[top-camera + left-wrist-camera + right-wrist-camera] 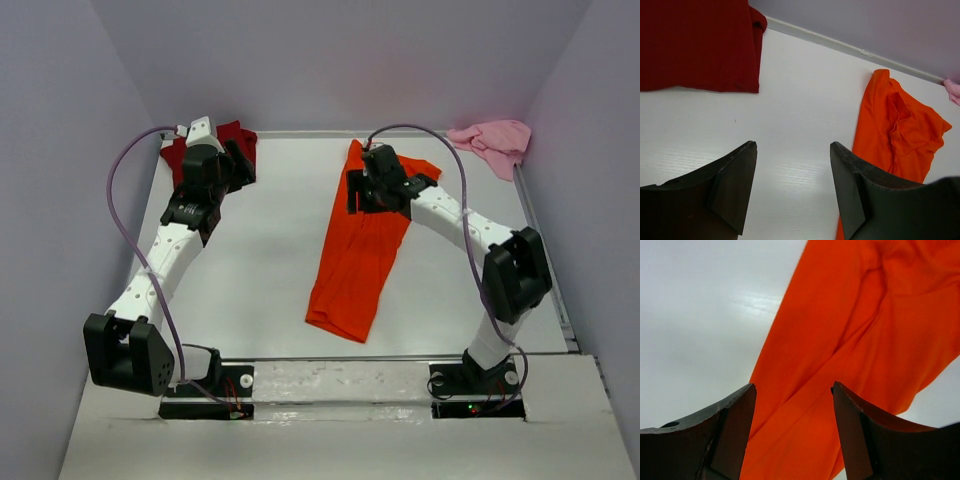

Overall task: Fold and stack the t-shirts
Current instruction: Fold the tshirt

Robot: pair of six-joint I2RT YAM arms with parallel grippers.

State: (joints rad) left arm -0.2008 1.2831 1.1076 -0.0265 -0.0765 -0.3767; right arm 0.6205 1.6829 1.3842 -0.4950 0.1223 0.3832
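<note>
From above, the orange t-shirt point(355, 270) lies a little right of the middle of the desk point(260, 270). It is gathered into a long narrow strip running from 12 o'clock down toward 7 o'clock. My right pincer point(358, 192) hangs over its far end. The dark red t-shirt point(237, 133) sits in the desk's 11 o'clock corner, and my left pincer point(241, 160) is over its 5 o'clock edge, hiding part of it. The pale pink t-shirt point(495, 140) is bunched in the 1 o'clock corner, well apart from both arms.

Through my left wrist camera, my left pincer is spread, with only bare desk between its fingers. The dark red t-shirt lies flat at 10 o'clock and the orange t-shirt at 3 o'clock. A sliver of pink shows at the edge near 2 o'clock.

Through my right wrist camera, my right pincer is spread too. Orange cloth fills the view from 1 o'clock down to 6 o'clock, passing between the fingers, and there is bare desk at 10 o'clock. The fingertips do not touch the cloth.
</note>
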